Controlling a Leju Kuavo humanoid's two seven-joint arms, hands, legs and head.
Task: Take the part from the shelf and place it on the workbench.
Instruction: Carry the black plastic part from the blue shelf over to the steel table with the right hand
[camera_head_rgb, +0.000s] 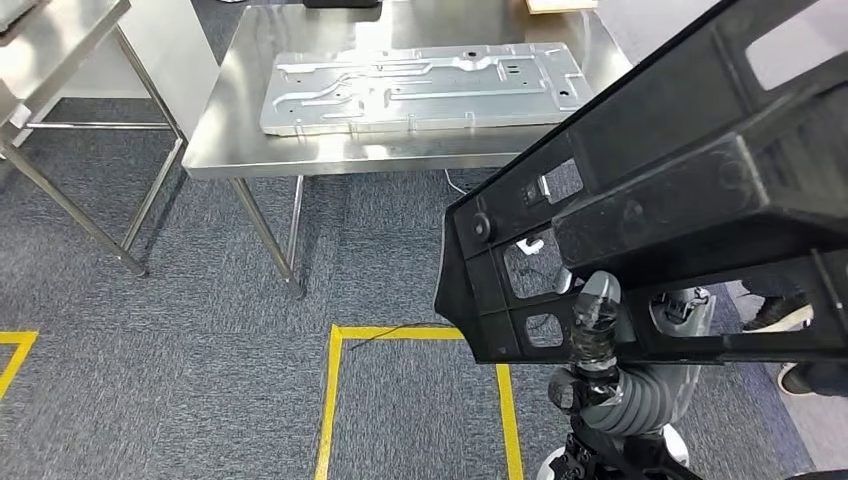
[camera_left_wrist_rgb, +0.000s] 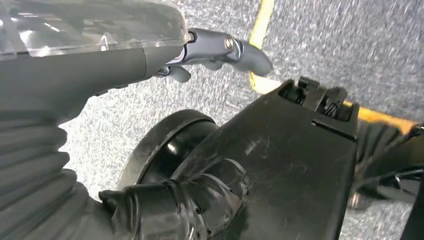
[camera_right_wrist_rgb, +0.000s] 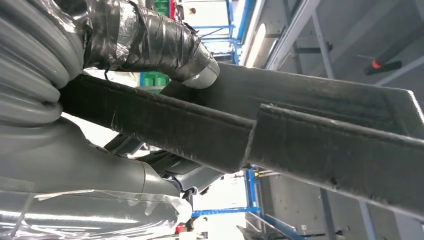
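Observation:
A large black plastic frame part (camera_head_rgb: 680, 180) fills the right side of the head view, tilted up and off the floor. My right hand (camera_head_rgb: 600, 340) grips its lower bar from beneath; the tape-wrapped thumb (camera_right_wrist_rgb: 150, 40) presses on the bar's edge (camera_right_wrist_rgb: 300, 135). The steel workbench (camera_head_rgb: 230, 150) stands ahead and to the left of the part, carrying a stamped metal plate (camera_head_rgb: 420, 85). My left hand (camera_left_wrist_rgb: 125, 65) hangs over the carpet, its fingers (camera_left_wrist_rgb: 225, 47) stretched out and holding nothing.
A second steel table (camera_head_rgb: 60, 40) stands at the far left. Yellow tape lines (camera_head_rgb: 330, 400) mark the grey carpet between me and the workbench. A person's shoes (camera_head_rgb: 790, 310) are on the floor at the right, behind the part.

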